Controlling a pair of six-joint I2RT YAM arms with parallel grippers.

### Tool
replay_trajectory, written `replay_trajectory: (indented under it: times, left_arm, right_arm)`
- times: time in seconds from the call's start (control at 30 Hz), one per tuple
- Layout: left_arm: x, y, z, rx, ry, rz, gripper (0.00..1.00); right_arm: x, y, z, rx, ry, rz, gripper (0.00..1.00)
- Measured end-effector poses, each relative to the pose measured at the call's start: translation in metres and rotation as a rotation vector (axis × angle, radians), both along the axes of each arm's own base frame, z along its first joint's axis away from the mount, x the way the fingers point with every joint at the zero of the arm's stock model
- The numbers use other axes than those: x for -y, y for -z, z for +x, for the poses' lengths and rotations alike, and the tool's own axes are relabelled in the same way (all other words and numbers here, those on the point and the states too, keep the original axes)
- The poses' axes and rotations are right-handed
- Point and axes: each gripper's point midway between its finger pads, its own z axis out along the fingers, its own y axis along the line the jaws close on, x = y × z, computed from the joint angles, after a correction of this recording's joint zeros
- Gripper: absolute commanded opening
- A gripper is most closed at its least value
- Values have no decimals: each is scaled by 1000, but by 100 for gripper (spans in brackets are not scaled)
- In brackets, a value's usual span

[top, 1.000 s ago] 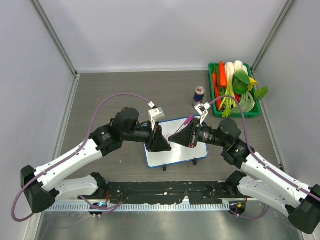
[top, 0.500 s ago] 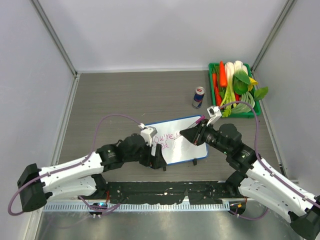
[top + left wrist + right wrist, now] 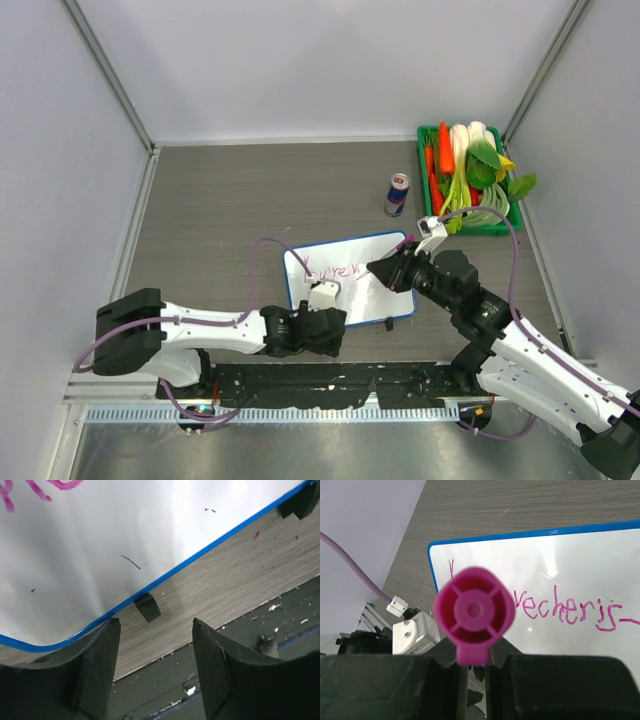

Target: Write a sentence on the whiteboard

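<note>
The right wrist view shows part of the sentence [image 3: 563,612] legibly — pink letters on the blue-rimmed whiteboard [image 3: 620,570]. The right end effector [image 3: 472,667] grasps a marker [image 3: 473,611] — the left end effector [image 3: 156,650] is released.

Bright, even overhead light; soft glare on the whiteboard [image 3: 150,530]

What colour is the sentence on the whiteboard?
The sentence is magenta-pink against the white whiteboard; the right wrist view shows it best.

The left arm [image 3: 205,330], lower left, and the right arm [image 3: 550,375], lower right, wear smooth white shells between bulky black joints. A thin purple cable [image 3: 268,242] loops off each. The left gripper [image 3: 156,630] has matte black wedge-shaped fingers [image 3: 97,672].
</note>
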Motion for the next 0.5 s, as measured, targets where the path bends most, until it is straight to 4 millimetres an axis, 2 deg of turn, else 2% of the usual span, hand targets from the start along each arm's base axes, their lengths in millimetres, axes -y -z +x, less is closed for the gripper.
replay_trajectory:
  times: [0.17, 0.27, 0.37, 0.5]
  left_arm:
    - [0, 0, 8, 28, -54, -9, 49]
    - [2, 5, 11, 34, -77, -8, 36]
    - [0, 19, 13, 31, -103, 29, 24]
    - [-1, 20, 18, 43, -149, 26, 2]
  right_arm:
    - [5, -2, 1, 13, 24, -6, 1]
    - [7, -1, 2, 14, 33, -10, 1]
    - [8, 0, 3, 13, 39, -17, 1]
    - [9, 1, 3, 13, 42, -20, 2]
